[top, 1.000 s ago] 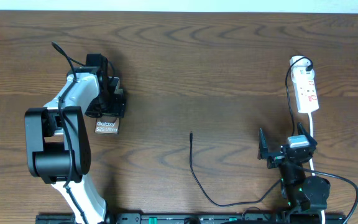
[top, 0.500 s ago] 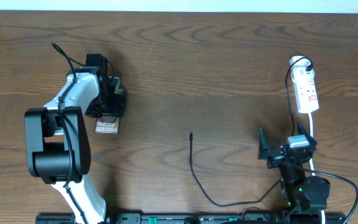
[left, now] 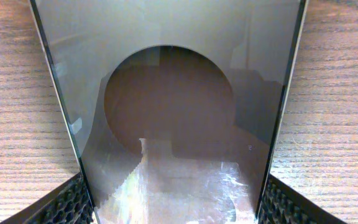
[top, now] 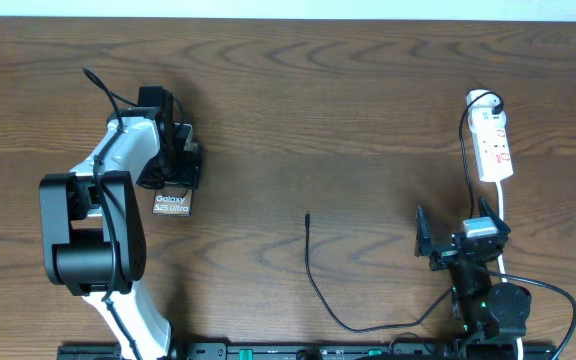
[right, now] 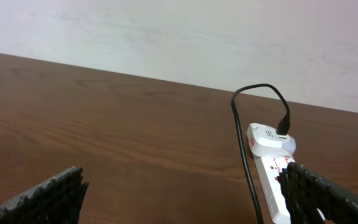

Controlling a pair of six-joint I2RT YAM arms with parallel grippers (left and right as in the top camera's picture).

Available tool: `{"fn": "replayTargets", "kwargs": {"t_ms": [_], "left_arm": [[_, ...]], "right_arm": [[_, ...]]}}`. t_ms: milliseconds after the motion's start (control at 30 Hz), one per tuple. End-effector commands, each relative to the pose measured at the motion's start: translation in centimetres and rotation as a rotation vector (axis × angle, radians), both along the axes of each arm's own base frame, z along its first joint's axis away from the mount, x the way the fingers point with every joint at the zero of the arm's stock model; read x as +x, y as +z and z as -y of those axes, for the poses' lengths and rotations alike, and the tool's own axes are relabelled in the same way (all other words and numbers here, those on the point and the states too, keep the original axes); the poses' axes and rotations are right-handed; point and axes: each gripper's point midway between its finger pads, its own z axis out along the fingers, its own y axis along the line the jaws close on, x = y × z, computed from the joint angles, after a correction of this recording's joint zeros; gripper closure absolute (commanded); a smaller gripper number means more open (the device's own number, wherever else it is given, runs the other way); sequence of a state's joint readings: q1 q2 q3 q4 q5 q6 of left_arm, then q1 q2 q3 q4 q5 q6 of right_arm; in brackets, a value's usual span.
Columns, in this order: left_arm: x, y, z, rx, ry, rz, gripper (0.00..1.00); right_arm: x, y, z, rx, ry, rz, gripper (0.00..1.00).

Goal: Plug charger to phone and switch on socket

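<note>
Over the last second nothing has shifted in the overhead view: my left gripper sits over the flat dark phone with white "Galaxy" lettering at the left of the brown wooden table. The long thin black charger cable lies loose mid-table, its tip well apart from the phone, so I judge plugging in has not begun. Only the left wrist view shows the ribbed black pads against the phone's long edges, apparently clamping it, and the right wrist view shows my right gripper spread wide and empty, facing the small white power strip with red switch marks.
</note>
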State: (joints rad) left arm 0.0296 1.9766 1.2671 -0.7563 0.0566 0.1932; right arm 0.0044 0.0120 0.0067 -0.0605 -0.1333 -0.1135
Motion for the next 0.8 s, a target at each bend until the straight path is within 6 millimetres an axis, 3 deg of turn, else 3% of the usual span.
{"fn": "replayTargets", "kwargs": {"t_ms": [0, 600, 767], "left_arm": [[-1.91, -1.96, 0.24, -0.005, -0.020, -0.074, 0.29], [-1.91, -1.96, 0.24, -0.005, -0.020, -0.074, 0.35], [-1.91, -1.96, 0.23, -0.005, -0.020, -0.074, 0.44]], "right_arm": [[-0.03, -0.05, -0.07, -0.008, 0.000, 0.001, 0.01], [-0.03, -0.05, -0.07, -0.008, 0.000, 0.001, 0.01], [-0.03, -0.05, -0.07, -0.008, 0.000, 0.001, 0.01]]}}
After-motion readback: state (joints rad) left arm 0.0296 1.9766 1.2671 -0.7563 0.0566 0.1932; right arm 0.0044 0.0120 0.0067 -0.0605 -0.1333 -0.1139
